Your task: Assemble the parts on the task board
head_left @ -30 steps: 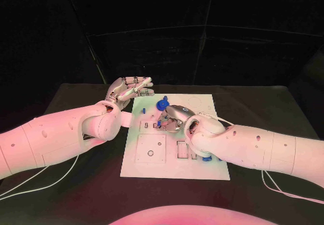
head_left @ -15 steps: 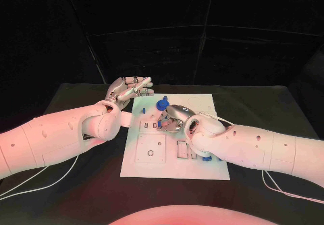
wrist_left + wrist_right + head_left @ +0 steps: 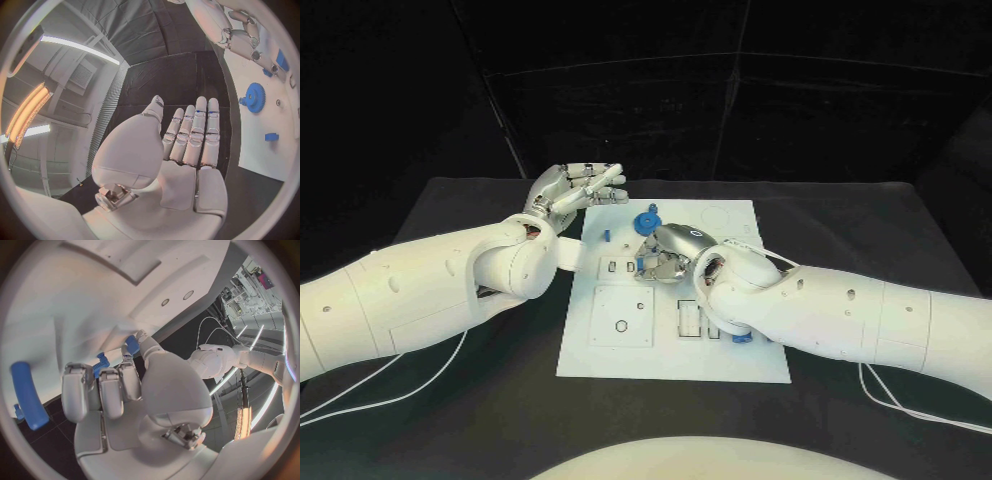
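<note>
Black table under black walls carries the white task board in its middle. My right hand lies low over the board's centre, its fingers bent down around a small blue part; I cannot tell if they really grip it. Just beyond this hand a blue gear sits on the board. My left hand hovers at the board's far left corner, fingers straight and apart, holding nothing.

Lab: black-draped table, ceiling striplights
</note>
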Available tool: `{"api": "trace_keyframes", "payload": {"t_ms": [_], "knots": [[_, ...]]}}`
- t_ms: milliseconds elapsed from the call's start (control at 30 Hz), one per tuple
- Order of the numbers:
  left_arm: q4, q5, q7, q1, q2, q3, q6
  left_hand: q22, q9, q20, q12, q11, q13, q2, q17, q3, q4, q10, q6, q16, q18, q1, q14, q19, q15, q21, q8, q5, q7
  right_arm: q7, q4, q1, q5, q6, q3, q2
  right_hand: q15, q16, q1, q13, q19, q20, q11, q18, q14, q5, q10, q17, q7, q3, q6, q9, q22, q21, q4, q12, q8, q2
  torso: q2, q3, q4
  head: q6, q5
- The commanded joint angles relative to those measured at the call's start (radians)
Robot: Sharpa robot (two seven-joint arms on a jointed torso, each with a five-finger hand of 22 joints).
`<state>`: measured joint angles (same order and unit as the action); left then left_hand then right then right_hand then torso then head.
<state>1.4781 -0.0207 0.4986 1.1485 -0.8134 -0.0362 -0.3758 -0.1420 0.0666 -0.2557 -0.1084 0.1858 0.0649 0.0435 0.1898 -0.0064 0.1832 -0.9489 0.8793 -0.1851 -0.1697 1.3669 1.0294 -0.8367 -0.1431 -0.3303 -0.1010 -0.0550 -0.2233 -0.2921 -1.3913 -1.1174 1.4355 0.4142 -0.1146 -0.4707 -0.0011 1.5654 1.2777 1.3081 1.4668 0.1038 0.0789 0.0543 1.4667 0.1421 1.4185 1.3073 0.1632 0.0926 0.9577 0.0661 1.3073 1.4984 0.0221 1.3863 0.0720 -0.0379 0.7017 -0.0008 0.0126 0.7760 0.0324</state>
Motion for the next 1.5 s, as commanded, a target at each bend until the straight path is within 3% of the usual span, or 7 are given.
{"api": "trace_keyframes", "payload": {"t_ms": [33, 233, 767, 1067, 1267, 1433, 1500], "knots": [[0.000, -0.004, 0.005, 0.002, 0.002, 0.001, 0.010, 0.002, -0.001, 0.000, -0.002, 0.000, 0.001, 0.012, 0.001, -0.005, -0.002, -0.010, 0.007, 0.006, -0.013, -0.002, 0.006, -0.002, 0.000, 0.002, 0.004, -0.002, -0.007, -0.026, 0.003, 0.005, -0.002, 0.014, -0.005, -0.002, 0.018, 0.003, -0.007, 0.063, -0.002, 0.017, 0.016, -0.014, 0.103, -0.006, -0.034, 0.259, 0.019, -0.019, -0.072, -0.003, 0.077, -0.007, 0.014, -0.034, -0.009, -0.015, 0.000, 0.0000, -0.0001, 0.000, -0.001], [-0.001, -0.004, 0.004, 0.002, 0.003, 0.001, 0.011, 0.002, -0.001, 0.000, -0.002, 0.000, 0.001, 0.012, 0.001, -0.005, -0.002, -0.011, 0.007, 0.006, -0.013, -0.002, 0.006, -0.002, 0.000, 0.002, 0.004, -0.002, -0.006, -0.001, -0.003, 0.006, -0.002, 0.072, -0.005, -0.003, 0.035, 0.004, -0.001, 0.049, -0.004, 0.034, 0.033, -0.014, 0.103, 0.004, -0.050, 0.260, 0.037, -0.052, -0.140, -0.002, 0.076, -0.008, 0.041, -0.045, -0.007, -0.024, 0.000, 0.0004, 0.0000, -0.001, -0.001], [-0.007, -0.004, -0.001, 0.002, 0.003, 0.001, 0.013, 0.002, -0.001, 0.000, -0.002, 0.000, 0.001, 0.012, 0.002, -0.005, -0.002, -0.012, 0.008, 0.007, -0.013, -0.002, 0.006, -0.003, 0.000, 0.002, 0.004, -0.003, -0.005, 0.097, -0.064, 0.007, 0.016, 0.241, -0.005, -0.044, 0.036, 0.005, 0.029, 0.057, 0.000, 0.038, 0.033, -0.015, 0.104, 0.021, -0.040, 0.263, 0.036, -0.058, -0.132, 0.003, 0.082, -0.005, 0.043, -0.031, 0.006, -0.014, -0.002, -0.0001, -0.0007, -0.007, 0.000], [-0.013, -0.005, -0.010, 0.001, 0.001, 0.001, 0.017, 0.001, -0.001, 0.005, -0.005, -0.005, 0.002, 0.014, 0.010, -0.009, -0.005, -0.031, 0.017, 0.001, -0.014, -0.002, 0.027, -0.014, 0.006, -0.003, 0.006, -0.002, -0.004, 0.123, -0.130, 0.004, 0.013, 0.250, -0.003, -0.095, 0.036, 0.005, 0.029, 0.061, 0.001, 0.038, 0.032, -0.015, 0.104, 0.023, -0.035, 0.263, 0.035, -0.065, -0.126, 0.004, 0.084, -0.004, 0.048, -0.025, 0.011, -0.018, -0.002, -0.0006, -0.0002, -0.012, 0.001], [-0.025, -0.046, -0.040, 0.001, -0.004, 0.001, 0.013, -0.023, 0.003, 0.043, -0.033, -0.034, 0.018, 0.018, 0.069, -0.022, -0.004, -0.129, 0.068, -0.067, -0.015, -0.008, 0.155, -0.108, 0.047, -0.058, -0.004, -0.003, 0.013, 0.164, -0.208, -0.016, -0.049, 0.218, -0.002, -0.170, 0.035, 0.005, 0.031, 0.059, 0.000, 0.037, 0.031, -0.015, 0.104, 0.025, -0.036, 0.262, 0.033, -0.068, -0.120, 0.005, 0.082, -0.005, 0.051, -0.026, 0.015, -0.017, -0.008, -0.0014, -0.0025, -0.014, 0.002], [-0.028, -0.161, -0.125, 0.002, -0.016, 0.001, 0.020, -0.103, 0.020, 0.119, -0.116, -0.092, 0.078, -0.002, 0.267, -0.044, 0.002, -0.258, 0.141, -0.361, -0.010, -0.015, 0.373, -0.279, 0.123, -0.205, -0.048, -0.004, 0.054, 0.270, -0.276, -0.052, -0.204, 0.187, -0.001, -0.248, 0.031, -0.007, 0.058, 0.040, -0.015, 0.034, 0.026, -0.009, 0.097, 0.046, -0.055, 0.236, 0.029, -0.064, -0.110, 0.005, 0.058, -0.016, 0.048, -0.045, 0.022, 0.001, -0.016, -0.0020, -0.0031, -0.015, 0.005], [-0.029, -0.224, -0.182, 0.003, -0.021, 0.001, 0.031, -0.151, 0.032, 0.147, -0.181, -0.116, 0.122, -0.011, 0.653, -0.052, 0.000, -0.295, 0.153, -0.752, -0.011, -0.015, 0.452, -0.343, 0.144, -0.286, -0.076, -0.005, 0.077, 0.321, -0.303, -0.070, -0.292, 0.171, -0.001, -0.285, 0.028, -0.027, 0.079, 0.005, -0.044, 0.030, 0.024, 0.001, 0.084, 0.057, -0.089, 0.192, 0.027, -0.061, -0.111, 0.004, 0.009, -0.041, 0.040, -0.082, 0.023, 0.009, -0.022, -0.0018, -0.0035, -0.013, 0.006]]}}
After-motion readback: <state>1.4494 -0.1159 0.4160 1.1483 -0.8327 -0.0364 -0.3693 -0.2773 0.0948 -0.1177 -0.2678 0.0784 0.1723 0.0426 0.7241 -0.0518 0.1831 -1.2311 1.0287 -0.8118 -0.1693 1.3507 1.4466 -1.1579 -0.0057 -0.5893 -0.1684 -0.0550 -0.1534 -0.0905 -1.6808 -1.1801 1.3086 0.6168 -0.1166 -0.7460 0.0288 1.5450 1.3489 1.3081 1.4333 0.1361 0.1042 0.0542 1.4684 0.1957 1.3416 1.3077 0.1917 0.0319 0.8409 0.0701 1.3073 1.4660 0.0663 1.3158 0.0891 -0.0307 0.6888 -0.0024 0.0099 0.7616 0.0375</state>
